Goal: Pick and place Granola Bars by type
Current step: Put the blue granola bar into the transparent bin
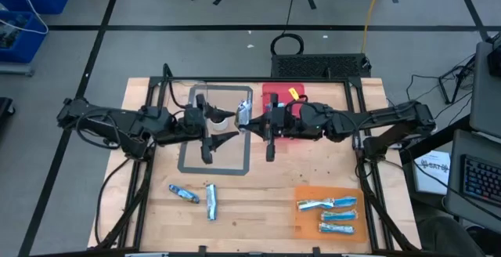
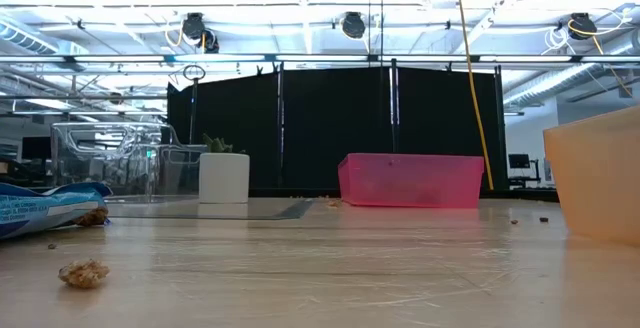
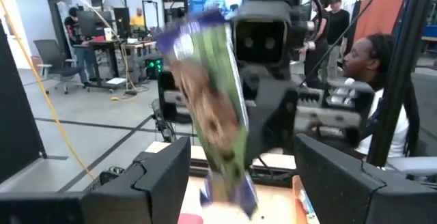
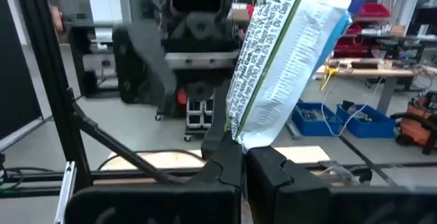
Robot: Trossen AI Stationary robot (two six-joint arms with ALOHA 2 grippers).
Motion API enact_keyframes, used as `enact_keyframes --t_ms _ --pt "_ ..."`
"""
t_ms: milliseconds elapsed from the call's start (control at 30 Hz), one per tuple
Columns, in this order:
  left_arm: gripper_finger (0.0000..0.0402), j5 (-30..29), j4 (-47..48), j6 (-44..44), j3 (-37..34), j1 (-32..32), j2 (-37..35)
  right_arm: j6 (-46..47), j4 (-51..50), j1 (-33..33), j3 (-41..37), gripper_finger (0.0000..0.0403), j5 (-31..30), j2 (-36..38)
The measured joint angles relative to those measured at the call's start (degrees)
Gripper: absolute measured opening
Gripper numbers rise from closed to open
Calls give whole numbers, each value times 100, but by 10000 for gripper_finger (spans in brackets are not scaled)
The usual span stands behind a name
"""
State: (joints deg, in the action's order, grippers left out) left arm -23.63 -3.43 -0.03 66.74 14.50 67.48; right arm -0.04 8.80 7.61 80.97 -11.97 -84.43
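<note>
My right end effector [image 4: 242,157] is pressed together on the lower end of one granola bar [image 4: 287,53], which stands up tall from the pinch with its printed back toward my right wrist camera. Facing it across the middle of the desk [image 1: 258,198], my left end effector [image 3: 239,176] is spread on either side of the same bar, whose green and brown front fills the left wrist view; its fingers [image 3: 147,183] are not pinching it. This looks like a hand-over in the air, above the right edge of the grey-bordered mat and next to the red bin [image 1: 274,92].

To do it well, I judge I should keep one firm pinch on the wrapper until the other has truly let go, then carry the bar to the group that matches it.

Nearer the desk's front edge, two bars [image 1: 196,196] lie loose on the left, and four more rest in the orange bin [image 1: 305,218] on the right.
</note>
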Motion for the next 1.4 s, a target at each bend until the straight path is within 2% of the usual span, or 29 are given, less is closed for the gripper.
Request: enact_keyframes --t_ms 300,567,700,900,1033,1167,1400 --pt "255 408 -399 -57 0 -326 186 111 47 71 -4 0 -9 -272" --pt "240 340 -422 -397 0 -379 264 151 63 100 -4 0 -18 -266" --pt "181 283 -412 -490 0 -383 267 149 49 138 -4 0 -33 -266" --pt "48 559 -408 -500 0 -382 267 120 36 147 -4 0 -39 -266" --pt "36 536 -408 -565 0 -382 267 7 -5 147 -2 4 -35 -264" --pt "32 515 -433 -591 0 -382 266 -527 23 147 -3 34 -16 -258" --pt "27 496 -450 -291 0 -401 258 -799 -44 103 -11 126 167 -115"
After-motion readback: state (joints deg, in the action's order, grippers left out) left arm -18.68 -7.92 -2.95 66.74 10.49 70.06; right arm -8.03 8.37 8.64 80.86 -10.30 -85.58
